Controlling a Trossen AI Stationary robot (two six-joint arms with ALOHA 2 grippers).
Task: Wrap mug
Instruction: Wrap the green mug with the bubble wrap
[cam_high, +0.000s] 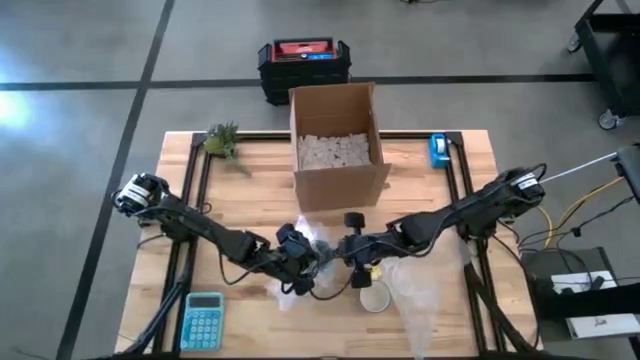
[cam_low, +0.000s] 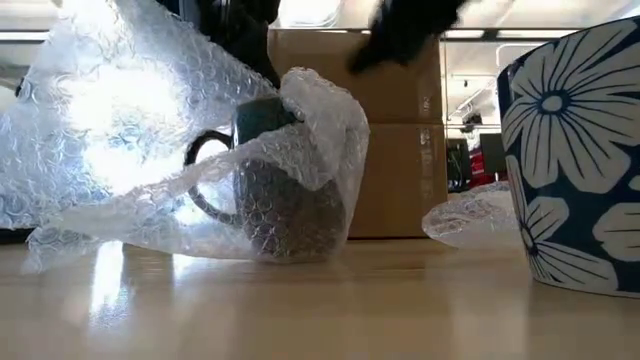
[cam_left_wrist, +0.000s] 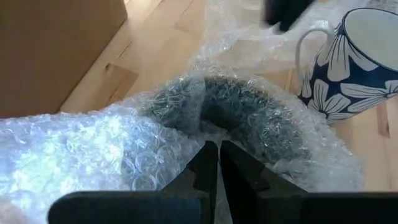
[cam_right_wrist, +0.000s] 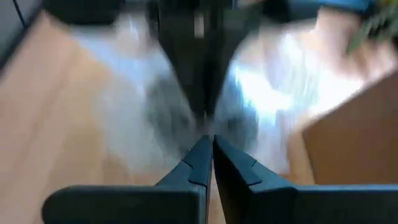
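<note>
A dark green mug (cam_low: 285, 200) stands on the table's near middle, handle (cam_low: 200, 180) toward the left, under a sheet of clear bubble wrap (cam_low: 130, 130). One flap (cam_low: 325, 120) is draped over the mug's mouth. My left gripper (cam_left_wrist: 219, 149) is shut on the wrap just above the mug (cam_left_wrist: 249, 115). My right gripper (cam_right_wrist: 208, 140) is shut, facing the left one from the mug's right side (cam_high: 355, 248); that view is blurred and shows nothing between its fingers. My left gripper pinches the bubble wrap (cam_left_wrist: 200, 127) between its two fingertips, at a crease over the mug's rim. It comes slanting down from the table's left. The sheet rises toward the gripper on the left (cam_low: 150, 60), while its lower edge (cam_low: 80, 245) lies on the table.
A blue mug with white flowers (cam_low: 575, 160) stands close on the right, near the front edge, with more bubble wrap (cam_high: 425, 295) beside it. An open cardboard box (cam_high: 337, 145) stands behind. A calculator (cam_high: 203, 320) lies at near left, a small plant (cam_high: 222, 140) at far left.
</note>
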